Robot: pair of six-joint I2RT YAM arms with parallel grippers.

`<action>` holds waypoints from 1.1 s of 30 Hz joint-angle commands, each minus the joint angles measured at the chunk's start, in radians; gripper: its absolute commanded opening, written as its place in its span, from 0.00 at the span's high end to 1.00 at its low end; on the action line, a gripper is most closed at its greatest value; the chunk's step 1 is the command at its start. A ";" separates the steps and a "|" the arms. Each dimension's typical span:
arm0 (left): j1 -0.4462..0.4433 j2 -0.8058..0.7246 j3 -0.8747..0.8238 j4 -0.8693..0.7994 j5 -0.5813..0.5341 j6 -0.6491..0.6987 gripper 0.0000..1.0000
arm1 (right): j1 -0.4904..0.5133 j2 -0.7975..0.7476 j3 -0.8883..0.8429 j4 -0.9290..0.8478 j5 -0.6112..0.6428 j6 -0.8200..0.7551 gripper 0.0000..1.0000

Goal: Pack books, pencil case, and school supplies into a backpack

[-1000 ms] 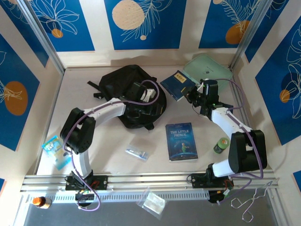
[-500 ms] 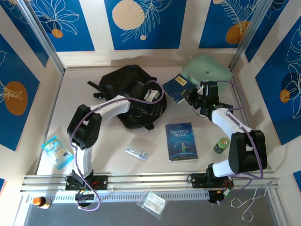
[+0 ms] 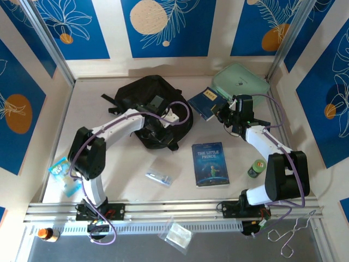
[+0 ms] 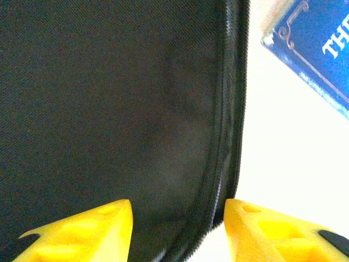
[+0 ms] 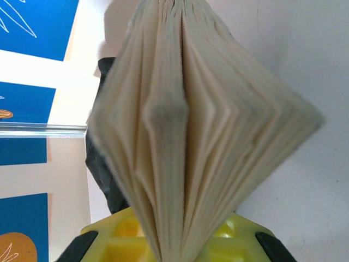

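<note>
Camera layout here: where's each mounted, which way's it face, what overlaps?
Top external: above, behind the bases, looking down at the table; both arms, left gripper at backpack, right gripper holding small navy book.
Left wrist: on left arm, facing backpack's zip edge between its yellow fingers.
Right wrist: on right arm, facing that book's fanned pages above its fingers.
Shared: all three see the backpack.

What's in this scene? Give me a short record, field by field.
backpack: black, lying back left
left gripper: fingers either side of backpack's zip edge; grip unclear
right gripper: shut on small book, pages fanned
large book: flat, front centre
pencil case: flat, left of large book
green case: back right corner
</note>
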 commanded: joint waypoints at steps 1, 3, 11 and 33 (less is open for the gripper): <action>-0.008 -0.019 0.001 -0.085 -0.047 0.129 0.53 | -0.003 -0.011 0.007 0.037 -0.029 0.004 0.93; -0.009 -0.008 0.009 -0.091 -0.042 0.156 0.54 | -0.003 -0.012 0.004 0.036 -0.029 0.006 0.93; -0.025 0.042 0.047 -0.095 -0.037 0.219 0.55 | -0.005 -0.013 0.007 0.032 -0.029 0.013 0.93; -0.017 0.006 0.060 0.009 -0.152 0.217 0.93 | -0.015 -0.025 0.016 0.011 -0.032 0.026 0.93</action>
